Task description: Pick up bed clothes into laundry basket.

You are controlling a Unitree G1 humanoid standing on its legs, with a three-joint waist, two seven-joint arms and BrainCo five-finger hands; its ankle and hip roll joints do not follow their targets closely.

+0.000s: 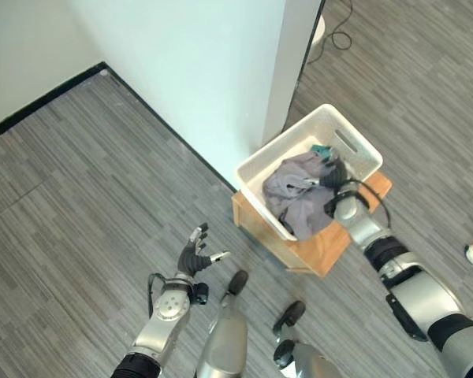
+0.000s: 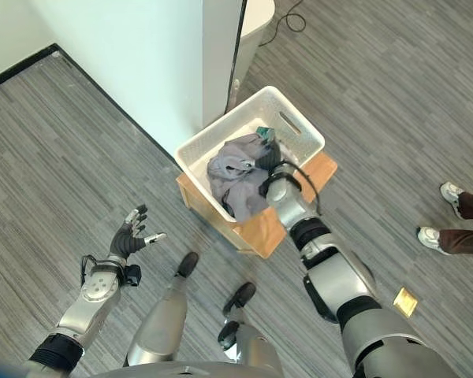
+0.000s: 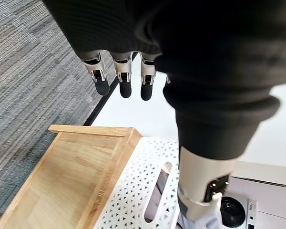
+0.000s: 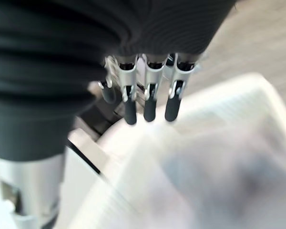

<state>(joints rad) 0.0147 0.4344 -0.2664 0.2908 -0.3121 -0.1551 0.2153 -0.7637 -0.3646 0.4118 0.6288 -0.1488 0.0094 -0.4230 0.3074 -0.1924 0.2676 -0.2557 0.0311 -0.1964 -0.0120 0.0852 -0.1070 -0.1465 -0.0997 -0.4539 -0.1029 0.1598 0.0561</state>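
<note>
A white perforated laundry basket (image 1: 355,142) stands on a low wooden stand (image 1: 331,244) beside a white wall. Grey clothes (image 1: 292,193) lie heaped inside it, with a bit of teal cloth (image 1: 322,150) at the far side. My right hand (image 1: 336,173) hovers over the basket's right half, just above the heap; in its wrist view the fingers (image 4: 148,105) hang straight and hold nothing. My left hand (image 1: 195,257) is held out open over the floor, left of the stand. In the left wrist view its fingers (image 3: 125,83) are straight, with the stand (image 3: 71,167) and basket (image 3: 138,191) past them.
A white wall corner (image 1: 221,71) rises right behind the basket. A person's shoes (image 2: 451,194) stand on the grey plank floor at the right. A small yellow object (image 2: 404,298) lies on the floor near my right arm.
</note>
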